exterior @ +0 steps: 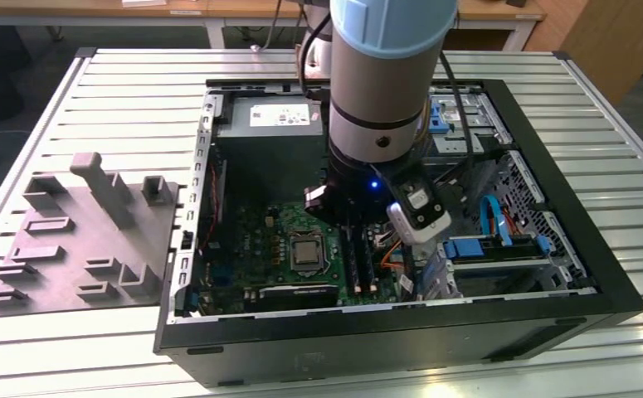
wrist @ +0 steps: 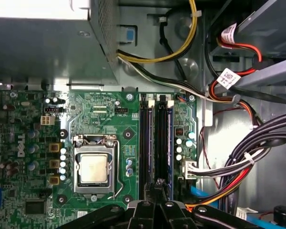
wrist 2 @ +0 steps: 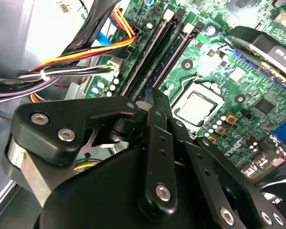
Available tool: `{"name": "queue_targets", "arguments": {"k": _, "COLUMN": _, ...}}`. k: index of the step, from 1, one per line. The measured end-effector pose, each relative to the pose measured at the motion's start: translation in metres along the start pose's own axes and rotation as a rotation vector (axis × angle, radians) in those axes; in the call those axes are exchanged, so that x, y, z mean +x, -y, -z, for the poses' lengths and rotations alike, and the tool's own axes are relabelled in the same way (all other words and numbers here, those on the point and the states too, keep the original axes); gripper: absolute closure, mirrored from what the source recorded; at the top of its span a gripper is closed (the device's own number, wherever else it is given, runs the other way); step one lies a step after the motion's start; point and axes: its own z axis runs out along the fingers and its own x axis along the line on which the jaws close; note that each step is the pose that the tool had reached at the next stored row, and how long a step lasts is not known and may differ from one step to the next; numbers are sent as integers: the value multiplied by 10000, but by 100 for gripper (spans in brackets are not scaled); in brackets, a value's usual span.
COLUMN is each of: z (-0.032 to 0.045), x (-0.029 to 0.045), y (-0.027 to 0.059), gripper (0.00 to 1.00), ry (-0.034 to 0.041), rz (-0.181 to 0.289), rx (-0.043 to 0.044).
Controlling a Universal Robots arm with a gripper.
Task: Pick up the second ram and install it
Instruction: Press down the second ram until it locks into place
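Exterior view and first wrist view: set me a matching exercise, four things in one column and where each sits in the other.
Things:
1. processor
2. power-supply box
3. grey moulded fixture
4. gripper

Places:
A. on the table, outside the case, on the exterior view's left
B. over the long black memory slots
C. in the square socket on the green motherboard
D. inside the case, off the motherboard, white label on top

Pairs: 1-C, 2-D, 3-A, 4-B

Motherboard (exterior: pixel 265 249) lies inside case (exterior: pixel 586 274), beside fixture block (exterior: pixel 78 240).
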Motion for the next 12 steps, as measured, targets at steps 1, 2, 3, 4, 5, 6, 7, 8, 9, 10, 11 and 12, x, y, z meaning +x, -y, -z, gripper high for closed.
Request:
{"name": "queue_targets", "arguments": {"k": 1, "z": 0, "x": 0, "y": -1, "gripper": 89, "ry": 1, "rz": 0, "rx": -3}}
{"name": "queue_targets", "arguments": {"k": 2, "z": 0, "x": 0, "y": -1, "gripper": 89, "ry": 0, "rz": 0, "rx": -2}}
{"name": "queue_targets", "arguments": {"k": 3, "z": 0, "x": 0, "y": -1, "gripper": 89, "ry": 1, "rz": 0, "rx": -3}}
{"name": "queue_targets", "arguments": {"k": 4, "z": 0, "x": 0, "y": -1, "gripper": 89, "ry": 1, "rz": 0, "rx": -3}}
{"name": "queue_targets", "arguments": {"k": 5, "z": 1, "x": 0, "y": -1, "gripper": 89, "ry": 0, "rz": 0, "rx": -2}}
{"name": "queue_targets", "arguments": {"k": 6, "z": 1, "x": 0, "y": -1, "gripper": 89, "ry": 0, "rz": 0, "rx": -1}}
{"name": "queue_targets", "arguments": {"k": 7, "z": 1, "x": 0, "y": -1, "gripper": 89, "ry": 0, "rz": 0, "rx": -1}}
{"name": "queue_targets", "arguments": {"k": 8, "z": 1, "x": 0, "y": -1, "gripper": 89, "ry": 0, "rz": 0, "rx": 0}}
{"name": "queue_targets", "arguments": {"k": 9, "z": 1, "x": 0, "y": -1, "gripper": 89, "ry": 0, "rz": 0, "rx": -1}}
{"name": "queue_targets", "arguments": {"k": 10, "z": 1, "x": 0, "y": -2, "gripper": 89, "ry": 0, "rz": 0, "rx": -1}}
{"name": "queue_targets", "arguments": {"k": 11, "z": 1, "x": 0, "y": -2, "gripper": 89, "ry": 0, "rz": 0, "rx": -1}}
{"name": "queue_targets", "arguments": {"k": 12, "z": 1, "x": 0, "y": -2, "gripper": 89, "ry": 0, "rz": 0, "rx": -1}}
